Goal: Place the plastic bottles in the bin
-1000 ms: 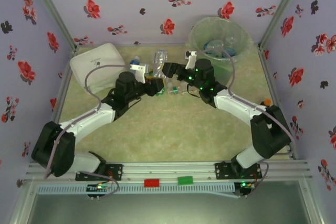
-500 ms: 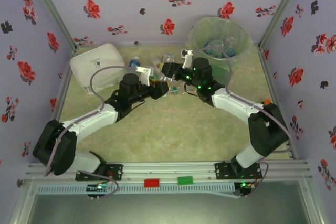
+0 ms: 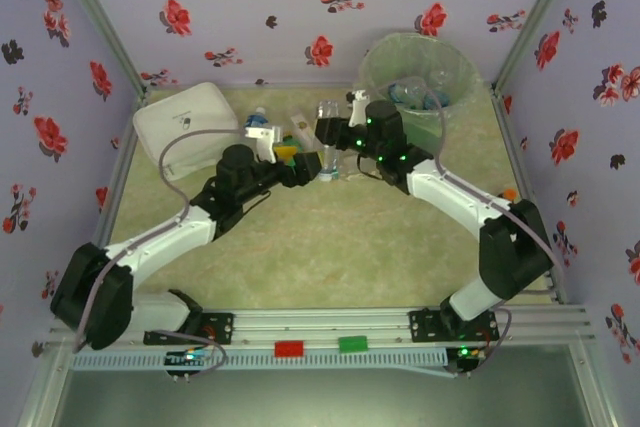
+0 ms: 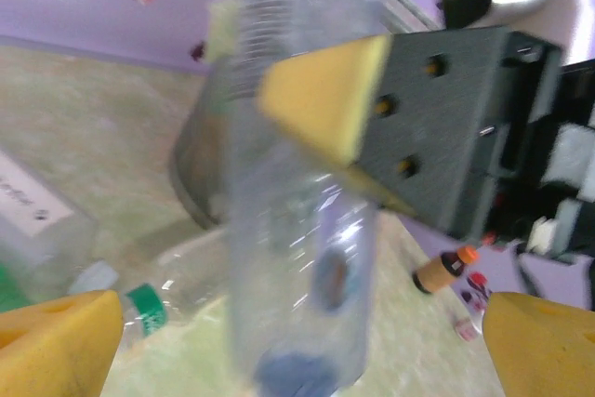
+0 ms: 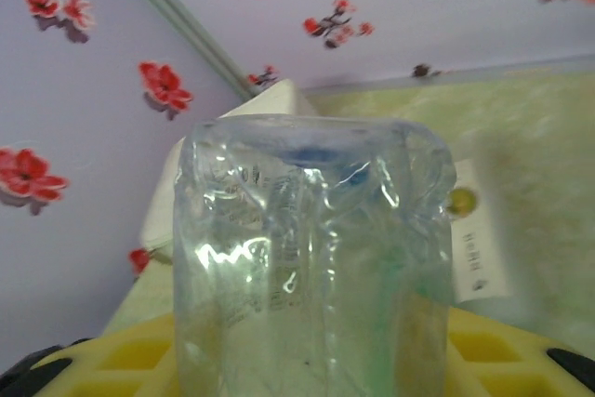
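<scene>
Right tool clamped on a clear plastic bottle, yellow pads squeezing its crumpled wall from both sides. Bottle upright and lifted off the desk. Not yet over the bin: left of its rim in the top view, near but outside it.

Gripped at the body rather than the cap, probably for a broad hold on thin, springy plastic. Likely to flex and slip under a loose squeeze.

Left tool spread wide, one yellow fingertip on either side of that same bottle's lower end, touching nothing. Seemingly kept apart so as not to drag on the lift.

More work left of the bin: a green-capped bottle lying on the desk. On the bin's right side, well apart from it, a small amber bottle. Clear and blue shapes inside the bin, seemingly bottles already dropped.

Next, as a judgement: a short carry rightward over the bin's rim, then release.
</scene>
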Tool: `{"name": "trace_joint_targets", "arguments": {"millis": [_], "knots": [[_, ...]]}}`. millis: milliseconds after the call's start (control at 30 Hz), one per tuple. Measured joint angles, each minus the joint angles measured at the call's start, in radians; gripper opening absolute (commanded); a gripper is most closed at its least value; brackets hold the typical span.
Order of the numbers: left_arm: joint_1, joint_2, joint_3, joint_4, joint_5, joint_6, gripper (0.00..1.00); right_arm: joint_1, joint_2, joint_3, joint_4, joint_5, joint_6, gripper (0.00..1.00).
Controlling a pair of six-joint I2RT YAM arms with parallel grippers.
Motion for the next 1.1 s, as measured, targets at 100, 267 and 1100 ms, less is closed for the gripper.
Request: {"name": "trace_joint_targets", "arguments": {"millis": [100, 267, 1100], "knots": [[0.018, -0.02, -0.008, -0.014, -0.076, -0.008, 1.0, -0.025, -0.035, 0.055, -0.045, 0.042, -0.05, 0.47], [0.097, -0.039, -0.005, -0.166, -0.272, -0.083, 1.0, -0.092, -0.052, 0.245, -0.161, 0.164, -0.18, 0.46], [0.144, 0.021, -0.024, -0.287, -0.315, -0.184, 1.0, -0.178, 0.214, 0.64, -0.428, 0.79, -0.807, 0.47]]}}
